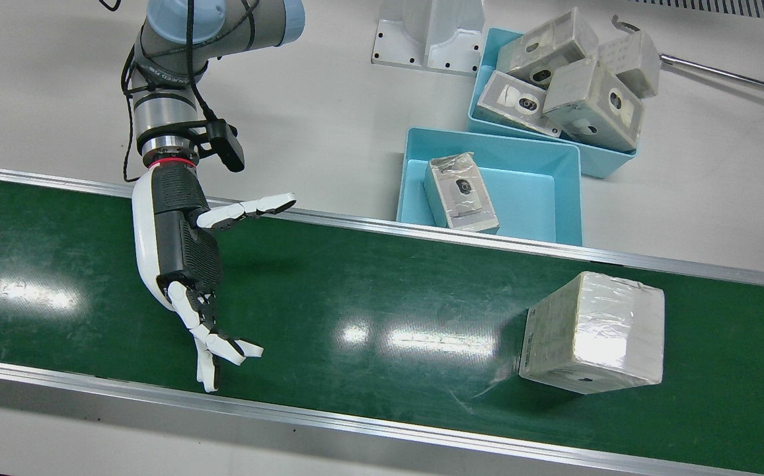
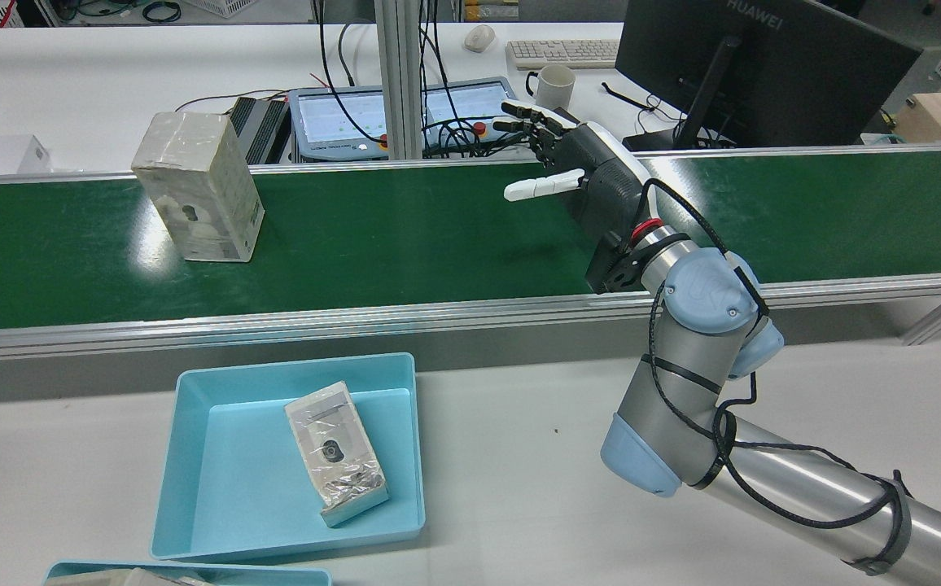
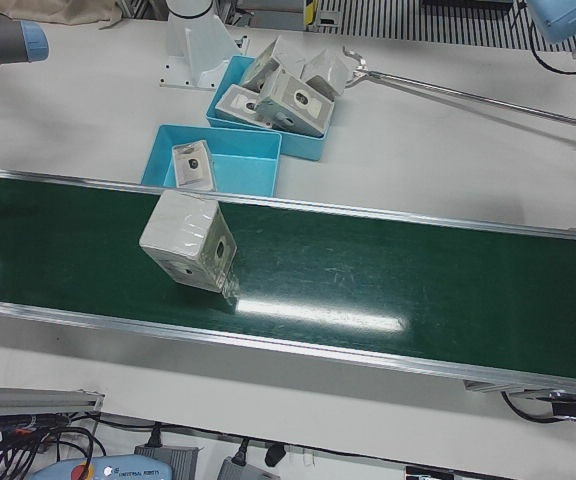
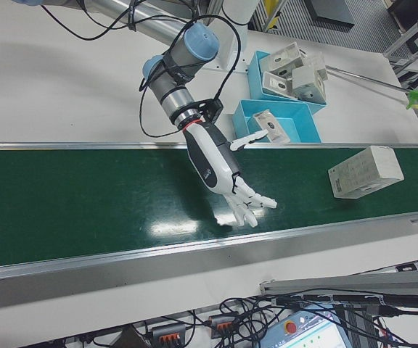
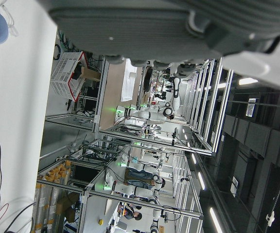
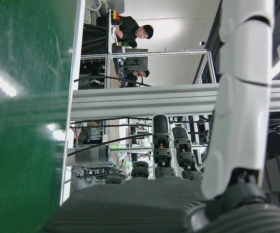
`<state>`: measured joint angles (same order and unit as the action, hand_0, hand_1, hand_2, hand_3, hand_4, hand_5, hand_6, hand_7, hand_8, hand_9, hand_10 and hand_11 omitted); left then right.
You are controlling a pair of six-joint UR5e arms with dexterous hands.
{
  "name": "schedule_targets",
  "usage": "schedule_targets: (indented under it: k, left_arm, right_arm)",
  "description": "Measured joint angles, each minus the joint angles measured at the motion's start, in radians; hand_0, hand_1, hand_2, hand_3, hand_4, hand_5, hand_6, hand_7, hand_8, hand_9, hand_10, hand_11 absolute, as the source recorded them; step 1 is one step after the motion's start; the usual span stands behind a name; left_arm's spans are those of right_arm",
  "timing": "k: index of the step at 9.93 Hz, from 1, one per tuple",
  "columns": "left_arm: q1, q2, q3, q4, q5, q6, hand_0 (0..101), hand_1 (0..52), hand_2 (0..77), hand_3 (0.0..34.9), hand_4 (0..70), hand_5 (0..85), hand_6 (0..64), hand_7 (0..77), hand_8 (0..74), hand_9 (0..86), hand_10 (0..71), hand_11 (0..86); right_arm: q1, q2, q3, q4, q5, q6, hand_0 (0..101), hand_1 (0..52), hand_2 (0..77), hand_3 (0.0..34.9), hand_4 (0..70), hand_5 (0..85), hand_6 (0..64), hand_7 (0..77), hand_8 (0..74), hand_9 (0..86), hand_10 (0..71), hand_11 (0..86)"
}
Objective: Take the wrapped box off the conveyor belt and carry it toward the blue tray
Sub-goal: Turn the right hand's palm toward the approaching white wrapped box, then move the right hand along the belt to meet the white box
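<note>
Wrapped box is sitting untouched on the conveyor belt, standing on one face, with nothing in contact with it. Judging from that, the pick is not yet begun; grasp, lift and carry are all left to do.

Conveyor belt is running across the whole station, green and glossy, with aluminium rails on both edges. Whether it is moving cannot be told from these pictures.

Blue tray is lying on the white table just beyond the belt's far rail, near the box's stretch of belt. It is already holding one smaller wrapped package. A second tray behind it is carrying several more.

Right hand is hovering over the belt, well apart from the box, fingers spread wide and reaching toward the operators' side, thumb sticking out sideways. It is holding nothing.

Left hand is appearing only as a blurred edge in its own camera; its fingers are apart. It is not working over the belt in any fixed view.

Likely next need: right hand closing the gap along the belt toward the box.
</note>
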<state>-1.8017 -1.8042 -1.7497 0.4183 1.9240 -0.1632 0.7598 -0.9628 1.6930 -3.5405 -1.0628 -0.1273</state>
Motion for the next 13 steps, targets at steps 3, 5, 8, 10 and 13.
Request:
schedule_targets:
  k: [3, 5, 8, 10, 13]
  left_arm:
    - [0.0, 0.0, 0.0, 0.0, 0.0, 0.0, 0, 0.0, 1.1, 0.0, 0.0, 1.1, 0.5, 0.5, 0.5, 0.5, 0.5, 0.5]
    - [0.0, 0.0, 0.0, 0.0, 0.0, 0.0, 0, 0.0, 0.5, 0.0, 0.0, 1.1, 0.5, 0.5, 0.5, 0.5, 0.0, 0.5]
    - [0.0, 0.0, 0.0, 0.0, 0.0, 0.0, 0, 0.0, 1.1, 0.0, 0.0, 1.1, 0.5, 0.5, 0.5, 0.5, 0.5, 0.5]
    - [0.0, 0.0, 0.0, 0.0, 0.0, 0.0, 0, 0.0, 1.1, 0.0, 0.0, 1.1, 0.5, 0.5, 0.5, 0.5, 0.5, 0.5]
    - [0.0, 0.0, 0.0, 0.0, 0.0, 0.0, 0, 0.0, 0.5, 0.0, 0.0, 0.5, 0.5, 0.5, 0.5, 0.5, 0.5, 0.5]
  right_arm:
    - [0.0, 0.008, -0.001, 0.0, 0.001, -0.001, 48, 13.1, 7.6, 0.2, 14.2, 16.4, 8.7, 25.1, 2.7, 4.9, 0.0, 1.1]
    - [0.0, 0.012, -0.003, 0.0, 0.001, -0.001, 48, 13.1, 8.2, 0.2, 13.6, 18.0, 10.4, 26.2, 2.7, 6.0, 0.0, 1.1]
    - [0.0, 0.014, -0.003, 0.0, 0.008, -0.001, 49, 25.1, 18.5, 0.2, 17.5, 23.5, 12.0, 31.1, 6.0, 8.2, 1.1, 1.1]
    - [0.0, 0.016, -0.003, 0.0, 0.012, -0.001, 58, 31.1, 27.3, 0.3, 21.8, 43.6, 15.8, 33.8, 7.6, 10.4, 1.1, 7.1]
    - [0.0, 0.017, -0.003, 0.0, 0.014, 0.0, 62, 33.3, 40.9, 0.0, 27.3, 63.8, 18.0, 36.5, 7.6, 10.4, 2.2, 7.1]
